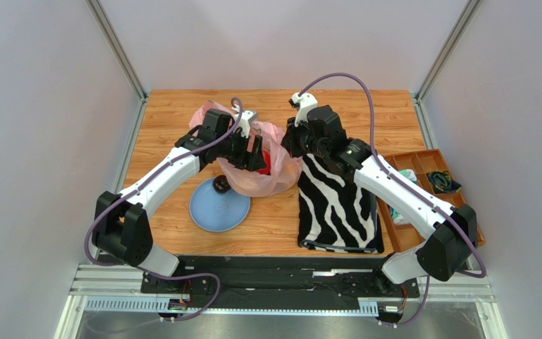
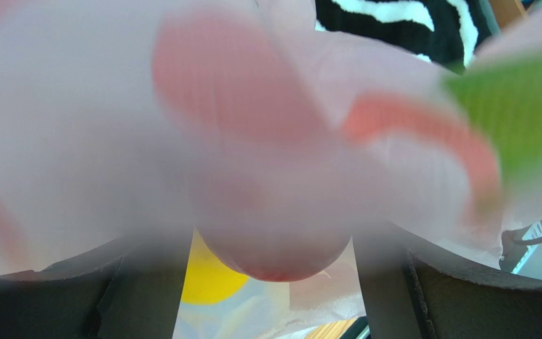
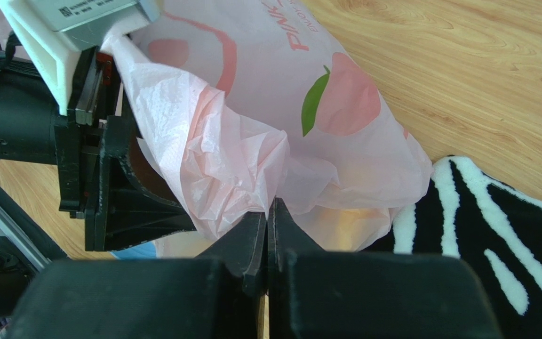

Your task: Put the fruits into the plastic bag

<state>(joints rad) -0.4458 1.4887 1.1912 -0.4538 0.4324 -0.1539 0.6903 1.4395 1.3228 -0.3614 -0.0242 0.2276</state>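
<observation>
The pink plastic bag (image 1: 275,178) stands mid-table with its mouth held open. My right gripper (image 1: 289,143) is shut on the bag's right rim, and the film is pinched between its jaws in the right wrist view (image 3: 270,208). My left gripper (image 1: 254,154) reaches into the bag mouth. Its fingers (image 2: 146,296) stand apart around a round red apple (image 2: 281,265), which is blurred by bag film over the lens. The apple shows red in the top view (image 1: 266,164). A yellow citrus (image 2: 210,279) lies in the bag below. A small dark fruit (image 1: 220,185) sits on the blue plate (image 1: 210,210).
A zebra-striped cloth (image 1: 337,205) lies right of the bag, under the right arm. An orange compartment tray (image 1: 433,185) with small items sits at the table's right edge. The plate lies just in front of the bag. Grey walls enclose the table.
</observation>
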